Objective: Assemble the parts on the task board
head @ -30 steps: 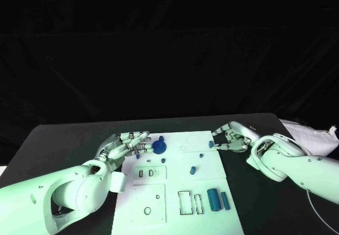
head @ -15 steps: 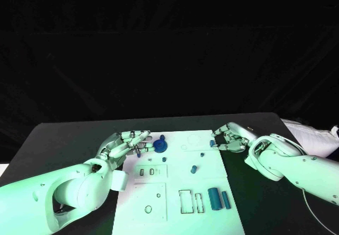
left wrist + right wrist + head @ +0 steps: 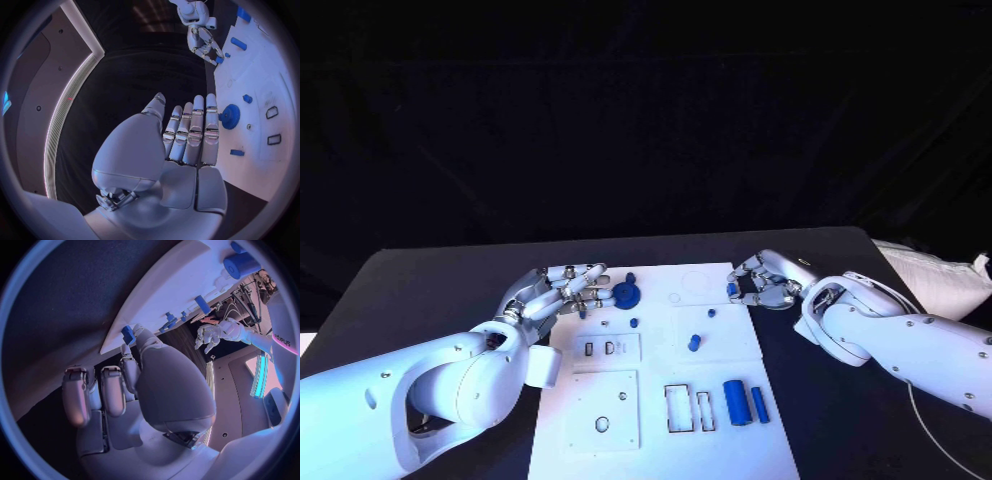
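The white task board (image 3: 661, 370) lies mid-table. My right hand (image 3: 764, 282) is at the board's far right edge and has a small blue piece (image 3: 733, 290) between thumb and a finger, not yet pinched; the right wrist view shows that piece (image 3: 128, 334) at the board's edge (image 3: 175, 285). At the board's far left corner my left hand (image 3: 567, 290) holds nothing, its fingers (image 3: 195, 132) stretched out straight. A blue gear (image 3: 627, 295) stands on the board just beyond those fingertips, seen also as the gear (image 3: 230, 116) in the left wrist view.
Two blue cylinders (image 3: 734, 393) (image 3: 759, 403) lie at the board's near right beside rectangular slots (image 3: 678, 408). A blue peg (image 3: 694, 343) and two small blue pieces (image 3: 711, 313) (image 3: 635, 323) sit mid-board. Another small piece (image 3: 237, 152) lies near my left fingers. Black table surrounds the board.
My right hand has edged slightly inward toward the board with the small blue piece not yet pinched. The left hand has hardly moved.
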Motion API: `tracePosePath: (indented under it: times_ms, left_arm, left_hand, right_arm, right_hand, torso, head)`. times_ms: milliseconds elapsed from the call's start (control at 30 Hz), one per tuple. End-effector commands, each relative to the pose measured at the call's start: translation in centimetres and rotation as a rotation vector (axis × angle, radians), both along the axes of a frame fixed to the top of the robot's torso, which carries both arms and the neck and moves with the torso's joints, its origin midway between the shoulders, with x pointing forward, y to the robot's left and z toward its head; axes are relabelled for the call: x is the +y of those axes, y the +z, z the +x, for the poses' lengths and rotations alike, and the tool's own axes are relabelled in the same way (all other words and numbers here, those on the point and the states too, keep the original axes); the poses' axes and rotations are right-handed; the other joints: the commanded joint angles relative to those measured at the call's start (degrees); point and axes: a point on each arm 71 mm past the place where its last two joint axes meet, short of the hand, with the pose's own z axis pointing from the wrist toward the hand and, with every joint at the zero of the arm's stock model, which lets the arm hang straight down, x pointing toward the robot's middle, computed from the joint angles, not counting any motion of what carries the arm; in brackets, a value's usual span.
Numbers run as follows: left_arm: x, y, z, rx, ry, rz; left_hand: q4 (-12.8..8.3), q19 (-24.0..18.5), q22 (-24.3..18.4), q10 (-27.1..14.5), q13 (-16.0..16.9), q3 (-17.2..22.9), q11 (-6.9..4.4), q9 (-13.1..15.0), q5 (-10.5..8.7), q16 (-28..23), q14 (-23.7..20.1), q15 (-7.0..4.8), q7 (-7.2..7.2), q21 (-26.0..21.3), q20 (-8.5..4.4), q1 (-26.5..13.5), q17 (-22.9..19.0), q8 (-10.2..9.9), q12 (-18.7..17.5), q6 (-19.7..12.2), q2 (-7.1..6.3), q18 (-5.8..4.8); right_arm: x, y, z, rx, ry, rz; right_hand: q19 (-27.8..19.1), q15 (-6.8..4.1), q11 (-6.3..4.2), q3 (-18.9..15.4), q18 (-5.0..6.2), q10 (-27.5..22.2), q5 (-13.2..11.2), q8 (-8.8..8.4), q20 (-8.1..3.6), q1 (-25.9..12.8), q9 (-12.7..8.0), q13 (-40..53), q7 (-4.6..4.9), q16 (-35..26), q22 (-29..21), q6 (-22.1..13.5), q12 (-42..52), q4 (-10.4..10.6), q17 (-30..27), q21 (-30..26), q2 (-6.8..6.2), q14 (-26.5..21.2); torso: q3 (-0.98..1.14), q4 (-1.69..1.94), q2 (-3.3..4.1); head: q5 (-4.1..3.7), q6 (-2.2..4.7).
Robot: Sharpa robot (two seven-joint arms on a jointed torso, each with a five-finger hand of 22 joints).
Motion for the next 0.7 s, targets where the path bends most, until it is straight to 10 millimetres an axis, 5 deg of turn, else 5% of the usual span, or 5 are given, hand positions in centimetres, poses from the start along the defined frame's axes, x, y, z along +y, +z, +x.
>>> tracePosePath:
  times_ms: [33, 700]
  left_arm:
    - [-0.35, 0.16, -0.15, -0.007, -0.024, -0.018]
    - [-0.38, 0.17, -0.18, -0.009, -0.027, -0.017]
  left_hand:
    - [-0.24, 0.37, -0.05, -0.20, -0.08, -0.11, -0.09, -0.03, -0.17, -0.33, -0.24, 0.16, 0.09, -0.31, -0.05, 0.30, 0.11, -0.14, -0.24, -0.37, 0.29, 0.64]
    - [-0.25, 0.37, -0.05, -0.22, -0.08, -0.10, -0.08, -0.04, -0.17, -0.34, -0.24, 0.16, 0.10, -0.32, -0.05, 0.28, 0.13, -0.15, -0.25, -0.39, 0.32, 0.64]
  right_arm:
    - [0.21, -0.15, -0.05, 0.011, 0.019, -0.005]
    - [0.29, -0.43, 0.12, 0.027, 0.013, -0.015]
  right_hand:
    - [0.72, -0.44, -0.44, 0.37, -0.47, -0.10, -0.30, 0.21, -0.29, -0.04, 0.09, -0.03, 0.09, -0.06, 8.10, 0.57, -0.15, -0.08, 6.66, -0.03, 0.69, 4.31]
    - [0.78, -1.03, -1.17, 1.26, -0.48, 0.07, -1.32, 0.88, -0.81, -0.49, 0.21, 0.18, -0.81, -0.02, 8.19, 3.15, 0.08, -0.33, 6.83, -0.02, 1.51, 4.36]
  torso:
    - [0.00, -0.01, 0.01]
    - [0.04, 0.02, 0.04]
  head:
    - [-0.01, -0.03]
    - [0.02, -0.40]
